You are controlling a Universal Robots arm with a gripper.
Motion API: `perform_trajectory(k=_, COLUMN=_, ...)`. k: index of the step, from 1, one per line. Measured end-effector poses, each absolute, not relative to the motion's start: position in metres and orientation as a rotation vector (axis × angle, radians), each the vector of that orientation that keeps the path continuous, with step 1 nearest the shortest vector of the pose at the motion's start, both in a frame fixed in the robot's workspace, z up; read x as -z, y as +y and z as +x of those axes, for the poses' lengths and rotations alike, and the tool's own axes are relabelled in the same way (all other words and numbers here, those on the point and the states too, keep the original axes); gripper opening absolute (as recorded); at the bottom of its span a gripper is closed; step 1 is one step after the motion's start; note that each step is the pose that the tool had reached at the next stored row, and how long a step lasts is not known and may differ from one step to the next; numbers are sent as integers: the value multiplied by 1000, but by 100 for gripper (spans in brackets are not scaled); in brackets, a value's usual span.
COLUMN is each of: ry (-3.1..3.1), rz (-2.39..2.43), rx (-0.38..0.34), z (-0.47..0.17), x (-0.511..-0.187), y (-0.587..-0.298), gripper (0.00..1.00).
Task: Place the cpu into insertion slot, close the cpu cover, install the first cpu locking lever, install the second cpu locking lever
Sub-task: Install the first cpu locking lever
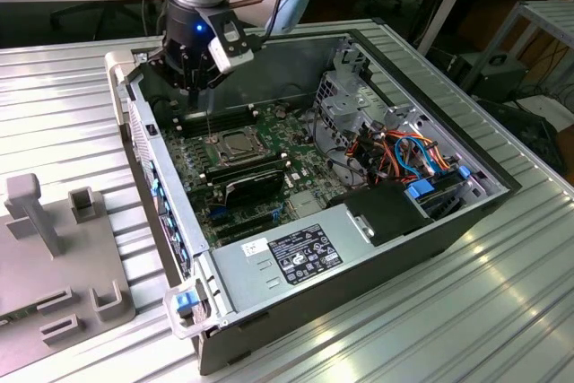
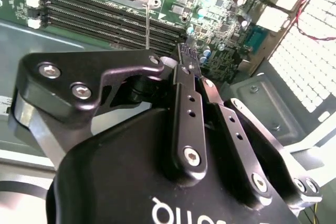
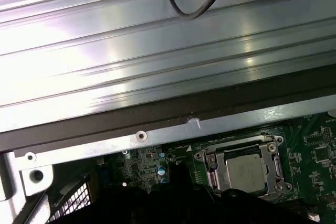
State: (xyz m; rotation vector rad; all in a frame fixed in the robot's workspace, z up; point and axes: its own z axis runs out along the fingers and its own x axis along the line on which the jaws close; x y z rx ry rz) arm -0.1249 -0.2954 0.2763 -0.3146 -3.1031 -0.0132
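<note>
As cpu (image 3: pixel 244 169) lies under lowered cpu cover (image 3: pixel 210 165), pincer (image 2: pixel 186 59), pinched narrow, hangs above, adj. to upright locking lever (image 2: pixel 148 24).

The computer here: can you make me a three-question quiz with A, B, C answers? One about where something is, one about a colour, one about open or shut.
1. Where is the cpu? A. In the insertion slot. B. On the grey stand. C. On the floor.
2. What colour is the circuit board? A. Red. B. Green. C. Yellow.
3. The computer case is: A. Shut. B. Open. C. Upside down.
Answers: 1 A, the silver chip sits inside the slot's frame. 2 B, green shows between the parts. 3 B, its insides show from above.
</note>
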Motion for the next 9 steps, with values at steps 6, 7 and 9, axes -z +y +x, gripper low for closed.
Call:
perform_trajectory(k=6, ry=-3106, rz=-284, rx=14, z=-114, x=-274, y=-288, gripper=11)
perform_trajectory(k=7, ry=-3106, rz=-279, rx=14, z=-114, x=-274, y=-286, gripper=11)
perform_trajectory(k=9, ry=-3107, rz=-266, rx=17, z=-113, x=-274, y=-283, gripper=11)
